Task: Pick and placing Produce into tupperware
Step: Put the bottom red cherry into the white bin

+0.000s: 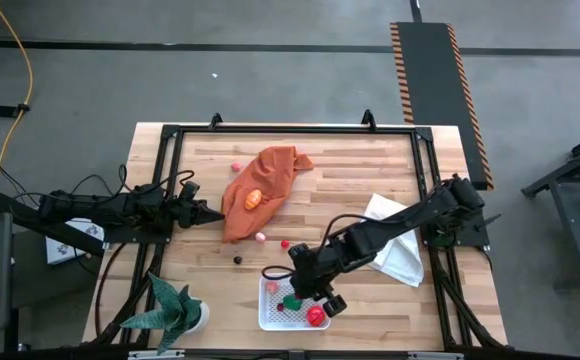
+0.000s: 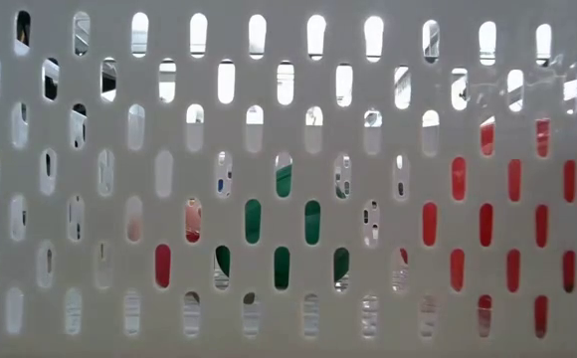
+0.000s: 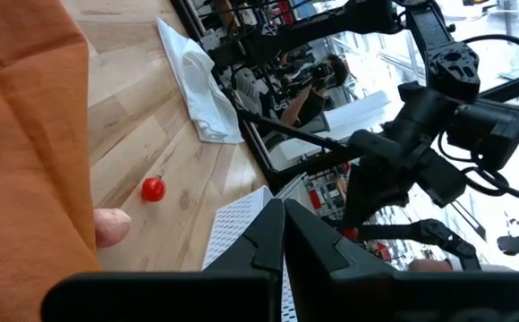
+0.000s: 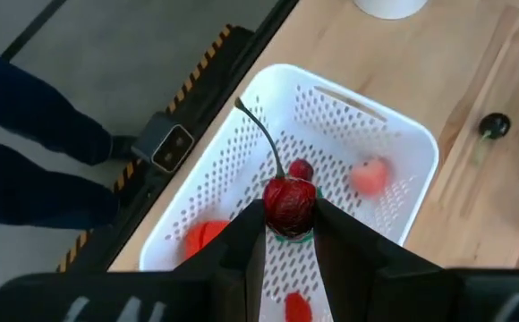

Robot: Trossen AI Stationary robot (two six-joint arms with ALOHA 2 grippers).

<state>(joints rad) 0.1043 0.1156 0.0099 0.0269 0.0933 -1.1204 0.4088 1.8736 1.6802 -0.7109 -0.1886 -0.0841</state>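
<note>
The white perforated tupperware point(image 1: 270, 318) stands at the table's near edge and holds several small Produce pieces, among them a pink one point(image 4: 370, 176), an orange-red one point(image 4: 201, 237) and a green one point(image 1: 292, 300). My right gripper point(image 4: 288, 234) hangs above it, shut on a dark red cherry point(image 4: 288, 204) with a thin stem. More pieces lie loose on the wood: a dark berry point(image 4: 494, 125), a red one point(image 3: 153, 189) and a pink one point(image 3: 112, 225). An orange piece point(image 1: 253, 198) rests on the orange cloth. My left gripper point(image 1: 208, 213) waits shut at the table's left side. My right gripper pinches the cherry's round body point(image 4: 288, 215) between its two fingertips. The fingers slant down from the table's right side. The cherry is lifted clear above the tupperware's inside, its stem point(image 4: 261, 134) sticking out beyond the fingertips.
A crumpled orange cloth point(image 1: 265, 180) lies at the table's middle, a folded white cloth point(image 1: 395, 248) at the right under my right arm. A small potted plant point(image 1: 175, 310) stands at the near left corner. The low view looks through the tupperware's slotted wall point(image 2: 288, 179).
</note>
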